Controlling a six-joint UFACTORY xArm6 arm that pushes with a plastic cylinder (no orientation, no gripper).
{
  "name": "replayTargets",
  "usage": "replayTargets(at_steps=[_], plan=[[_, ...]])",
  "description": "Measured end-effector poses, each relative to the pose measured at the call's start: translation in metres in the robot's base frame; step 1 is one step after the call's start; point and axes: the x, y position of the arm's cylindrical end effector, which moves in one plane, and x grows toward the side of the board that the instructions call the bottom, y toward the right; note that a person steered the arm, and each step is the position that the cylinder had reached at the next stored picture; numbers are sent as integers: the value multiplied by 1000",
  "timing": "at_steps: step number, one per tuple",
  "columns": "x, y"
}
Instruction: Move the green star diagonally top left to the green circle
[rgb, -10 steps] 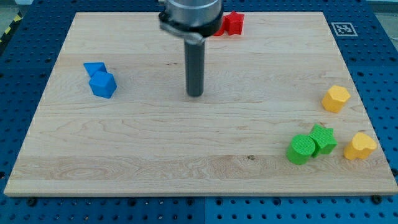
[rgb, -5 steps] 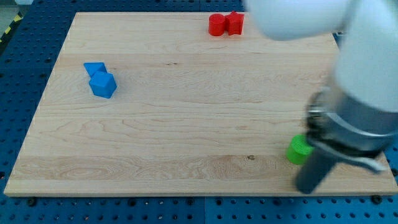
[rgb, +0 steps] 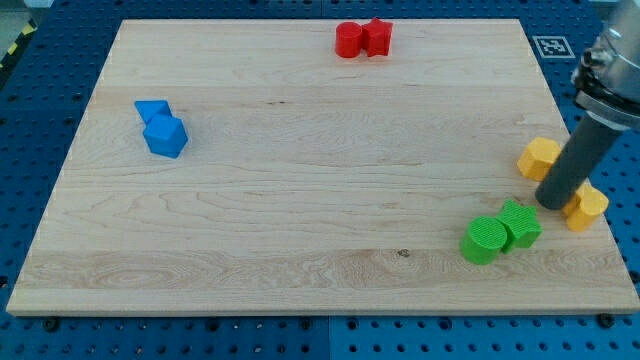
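Observation:
The green star (rgb: 520, 225) lies near the board's lower right, touching the green circle (rgb: 484, 241), which sits just to its lower left. My tip (rgb: 553, 203) rests on the board a little to the upper right of the green star, apart from it. The rod rises from there toward the view's upper right.
A yellow block (rgb: 539, 158) lies just above-left of my tip, and another yellow block (rgb: 586, 208) sits right beside the tip on its right. Two red blocks (rgb: 363, 39) sit together at the top edge. Two blue blocks (rgb: 160, 127) touch at the left.
The rod swept from the board's upper middle down to the lower right edge, then up to the right of the green star. The lower yellow block has shifted up slightly.

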Motion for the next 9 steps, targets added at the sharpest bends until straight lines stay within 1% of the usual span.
replayTargets(at_steps=[2,3,4,5,6,7,8,9], plan=[[52,-1],[50,-32],[12,-82],[-33,-120],[-24,-117],[9,-113],[0,-135],[-53,-154]])
